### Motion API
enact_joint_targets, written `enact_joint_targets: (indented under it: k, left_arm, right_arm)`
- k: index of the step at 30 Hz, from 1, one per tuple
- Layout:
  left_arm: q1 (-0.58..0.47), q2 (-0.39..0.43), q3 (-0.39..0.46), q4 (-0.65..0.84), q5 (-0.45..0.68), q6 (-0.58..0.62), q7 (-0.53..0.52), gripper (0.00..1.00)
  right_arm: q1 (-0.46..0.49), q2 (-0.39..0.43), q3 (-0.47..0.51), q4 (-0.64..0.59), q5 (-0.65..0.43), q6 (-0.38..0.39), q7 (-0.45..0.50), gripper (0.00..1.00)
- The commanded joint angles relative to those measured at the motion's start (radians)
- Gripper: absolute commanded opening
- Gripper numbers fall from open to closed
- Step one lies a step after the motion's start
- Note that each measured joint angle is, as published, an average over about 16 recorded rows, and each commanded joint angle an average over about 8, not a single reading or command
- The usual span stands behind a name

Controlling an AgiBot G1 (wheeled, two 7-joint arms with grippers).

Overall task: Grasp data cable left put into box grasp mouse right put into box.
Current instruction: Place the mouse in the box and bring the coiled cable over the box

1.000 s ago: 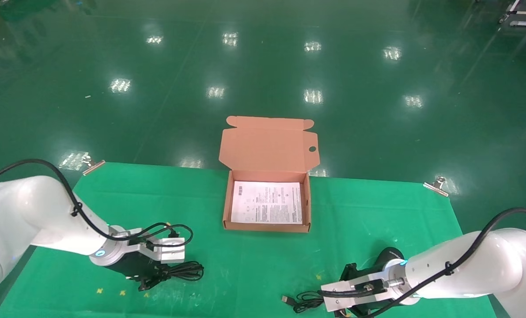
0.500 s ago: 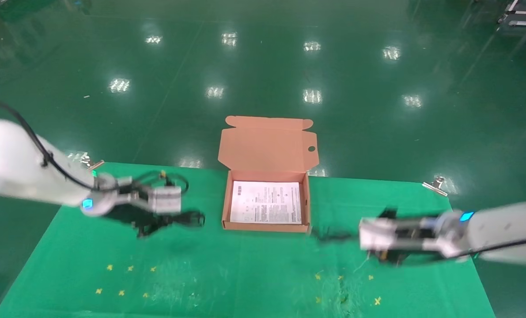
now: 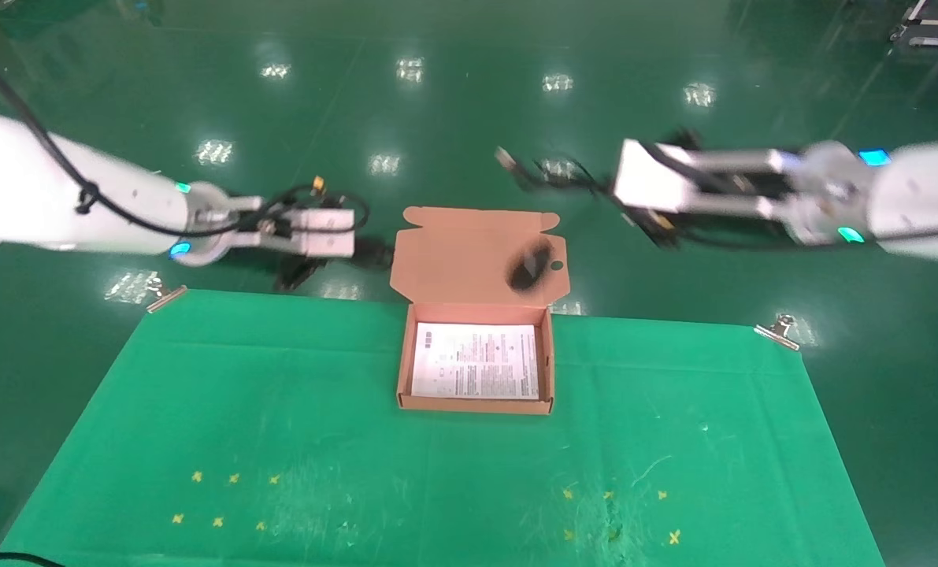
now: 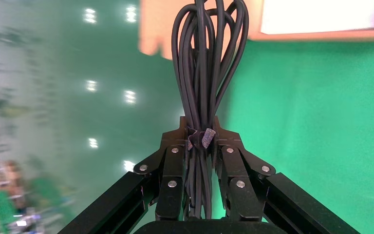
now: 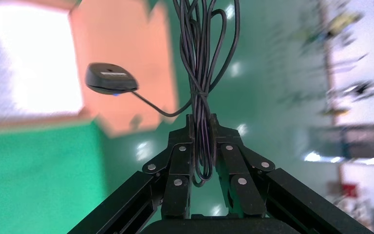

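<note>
While both loads hang in the air, you have 2 grasps made and 2 placements left. Your left gripper (image 4: 200,141) is clamped on the data cable (image 4: 208,63) beside the box (image 3: 475,406); your right gripper (image 5: 200,141) pinches the cord, the mouse (image 5: 111,78) dangling before the lid. A green cloth (image 3: 358,472) covers the table; the glossy green floor (image 3: 437,118) reflects lamps.

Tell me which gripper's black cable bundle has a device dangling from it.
The right gripper: its bundled cord trails the mouse. The left gripper holds only the data cable.
</note>
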Motion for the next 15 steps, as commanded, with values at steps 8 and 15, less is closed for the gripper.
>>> enact_joint_targets:
  k: [8,15]
  left_arm:
    - [-0.056,0.046,0.0,0.013,0.068,-0.097,-0.019,0.0]
    - [-0.074,0.057,-0.001,0.03,0.077,-0.112,-0.021,0.0]
  right_arm:
    - [0.091,-0.123,0.012,-0.082,0.023,0.074,-0.046,0.0]
    - [0.115,-0.15,0.014,-0.12,0.039,0.089,-0.087,0.0]
